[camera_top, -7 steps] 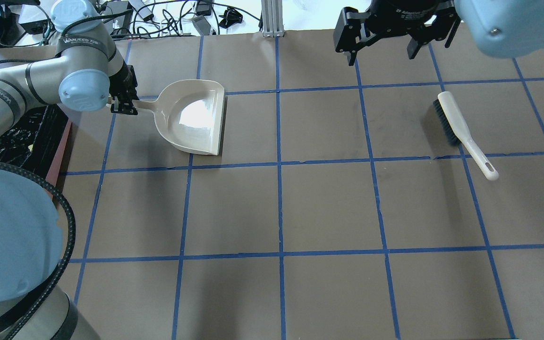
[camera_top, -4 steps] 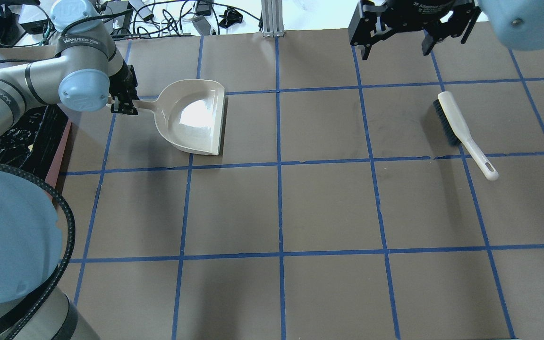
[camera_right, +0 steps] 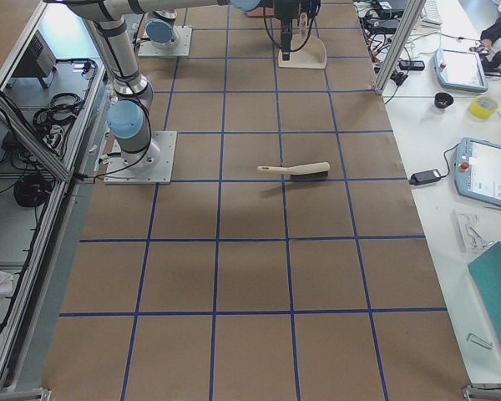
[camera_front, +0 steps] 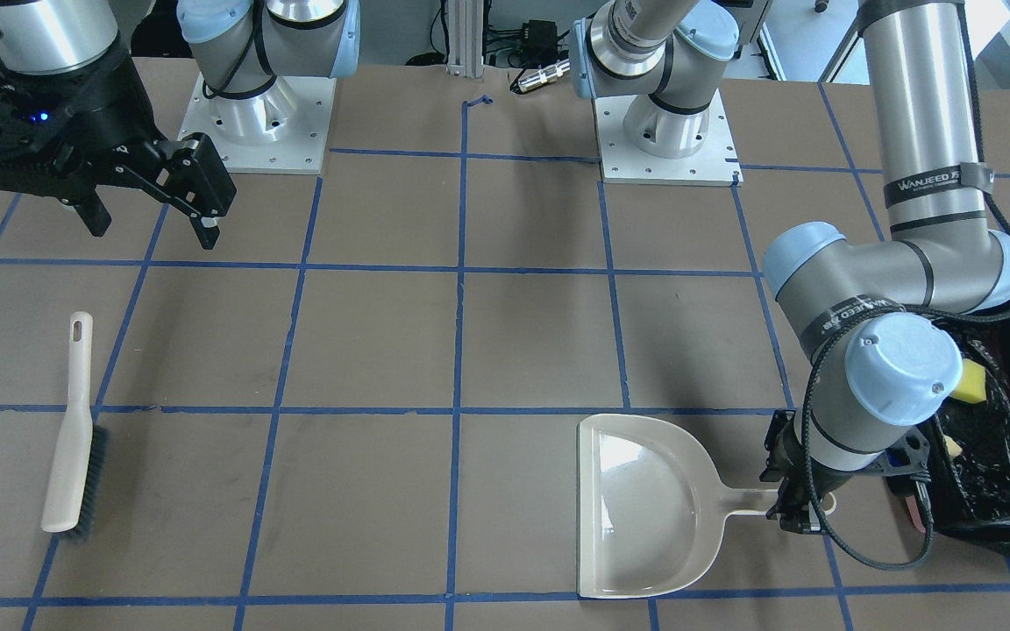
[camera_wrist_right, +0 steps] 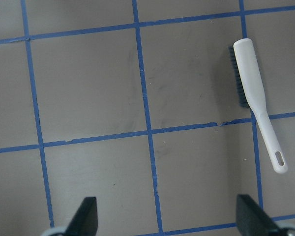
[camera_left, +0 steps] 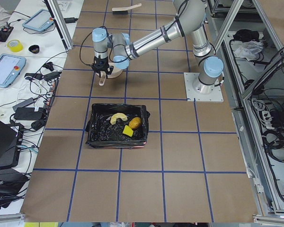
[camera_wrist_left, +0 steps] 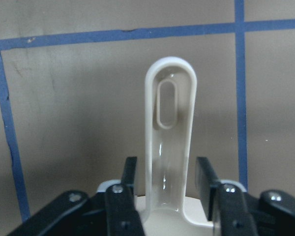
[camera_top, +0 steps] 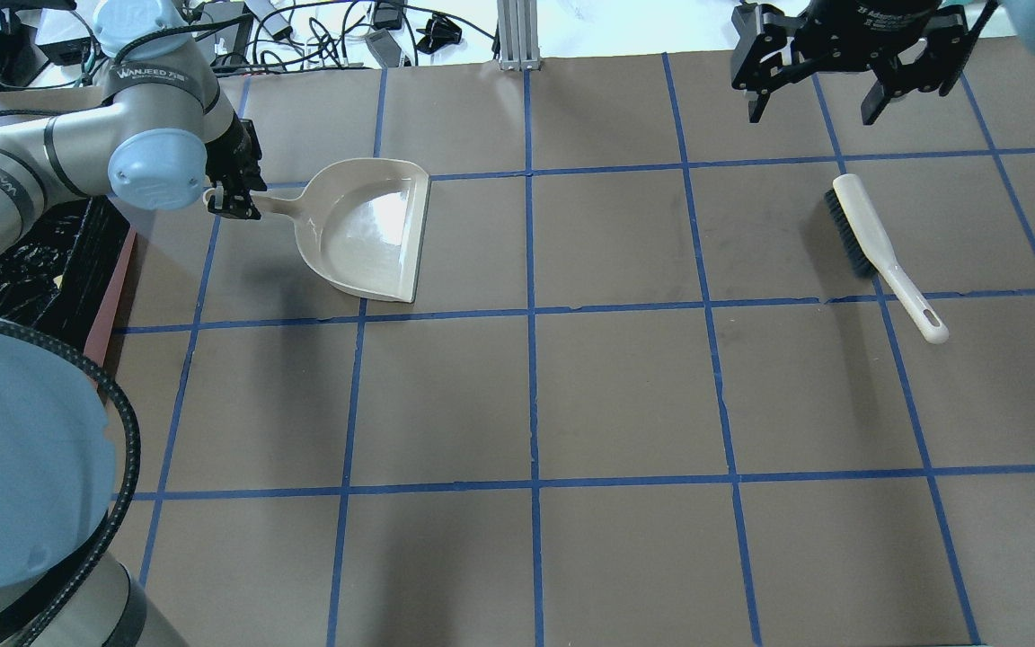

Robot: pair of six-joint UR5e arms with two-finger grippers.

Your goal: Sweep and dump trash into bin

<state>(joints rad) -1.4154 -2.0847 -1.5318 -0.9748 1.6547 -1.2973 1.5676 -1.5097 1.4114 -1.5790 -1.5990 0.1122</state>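
The trash lies in the bin (camera_left: 97, 130), a pink box lined with a black bag: a curved tan piece (camera_left: 117, 117), a golden-brown lump (camera_left: 135, 123) and a yellow wedge (camera_left: 127, 131). The wedge also shows in the front-facing view (camera_front: 970, 381). My left gripper (camera_top: 234, 202) is opening around the handle (camera_wrist_left: 169, 123) of the beige dustpan (camera_top: 374, 229), which is empty and low over the table beside the bin (camera_front: 1009, 456). My right gripper (camera_top: 809, 99) is open and empty, high above the table, away from the white-handled brush (camera_top: 877, 252).
The brush (camera_front: 75, 438) lies flat on the robot's right side of the brown gridded table and shows in the right wrist view (camera_wrist_right: 255, 98). Cables and devices lie beyond the table's far edge (camera_top: 302, 36). The arm bases (camera_front: 663, 131) stand at the robot's side.
My right gripper has moved to the right in the overhead view, staying open. The dustpan in my left gripper has shifted slightly and its pan has tilted a little.
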